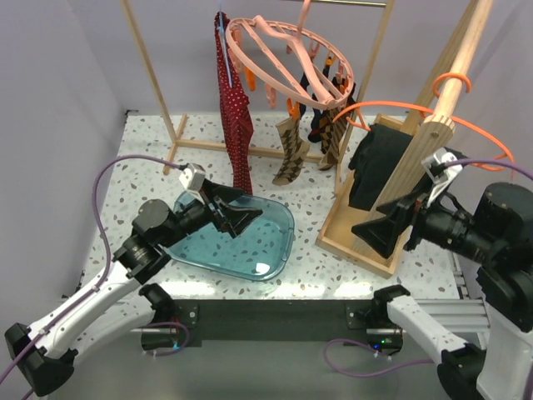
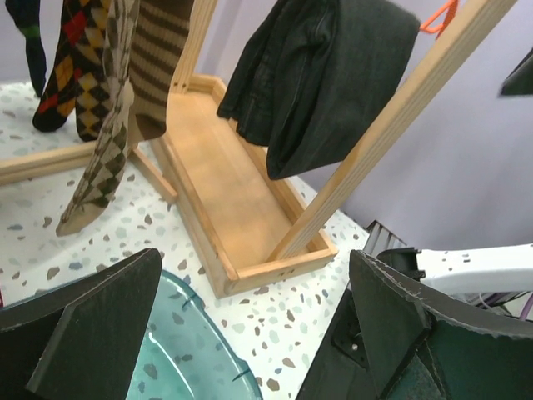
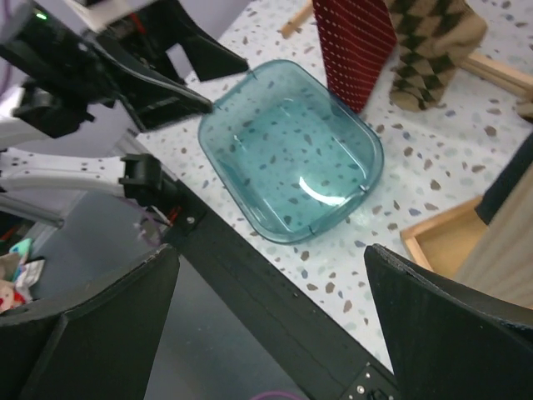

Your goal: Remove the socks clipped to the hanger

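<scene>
The salmon-pink round hanger point(image 1: 279, 52) hangs from the wooden rail at the back. Clipped under it are socks: a brown checkered one point(image 1: 291, 157), a dark one point(image 1: 317, 125) and another checkered one point(image 1: 331, 150). The left wrist view shows them at top left: a tan checkered sock point(image 2: 102, 162) and a dark one with red and orange diamonds point(image 2: 71, 79). My left gripper point(image 1: 246, 217) hovers open over the teal basin, well below and left of the socks. My right gripper point(image 1: 375, 229) is open near the wooden tray, right of the socks. Both hold nothing point(image 2: 254, 258) point(image 3: 271, 250).
A teal plastic basin point(image 1: 266, 254) sits at front centre. A long red dotted garment point(image 1: 236, 112) hangs left of the socks. A black cloth point(image 1: 376, 171) drapes on a slanted wooden rack with a tray base point(image 1: 346, 237). A thin orange hanger point(image 1: 479, 129) hooks over that rack.
</scene>
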`<state>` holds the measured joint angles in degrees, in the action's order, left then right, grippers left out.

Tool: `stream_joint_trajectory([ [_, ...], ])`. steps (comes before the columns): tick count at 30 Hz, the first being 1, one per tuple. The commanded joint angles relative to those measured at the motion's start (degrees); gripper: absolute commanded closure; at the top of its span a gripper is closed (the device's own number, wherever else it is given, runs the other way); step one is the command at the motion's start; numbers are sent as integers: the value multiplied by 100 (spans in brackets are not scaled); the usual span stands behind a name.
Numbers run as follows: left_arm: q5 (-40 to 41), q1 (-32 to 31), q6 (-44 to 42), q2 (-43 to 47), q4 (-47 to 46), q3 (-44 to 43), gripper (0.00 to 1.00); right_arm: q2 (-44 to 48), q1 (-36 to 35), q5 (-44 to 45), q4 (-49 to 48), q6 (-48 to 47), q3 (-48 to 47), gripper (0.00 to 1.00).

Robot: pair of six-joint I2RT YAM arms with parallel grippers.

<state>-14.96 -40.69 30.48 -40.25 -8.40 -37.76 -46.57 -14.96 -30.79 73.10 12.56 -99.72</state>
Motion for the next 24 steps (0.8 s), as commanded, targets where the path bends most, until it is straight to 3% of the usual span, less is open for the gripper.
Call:
stream_joint_trajectory([
  [1,-86,-27,37,-194,-3,-74,0,-537,-68,-858,-261,308,-496,2],
  [5,-147,-27,90,-238,-152,49,0,-967,-638,-543,2,248,-574,2],
  [16,-209,-27,213,-668,-495,163,0,-1364,-1386,-122,-6,212,-583,2],
  [19,-218,-27,248,-774,-583,190,0,-1539,-2044,598,-59,335,-592,2],
  [20,-226,-27,274,-791,-601,216,0,-1574,-2559,800,-94,405,-584,2],
  [24,-270,-27,327,-809,-689,339,0,-1688,-4126,2739,-515,975,-408,1],
])
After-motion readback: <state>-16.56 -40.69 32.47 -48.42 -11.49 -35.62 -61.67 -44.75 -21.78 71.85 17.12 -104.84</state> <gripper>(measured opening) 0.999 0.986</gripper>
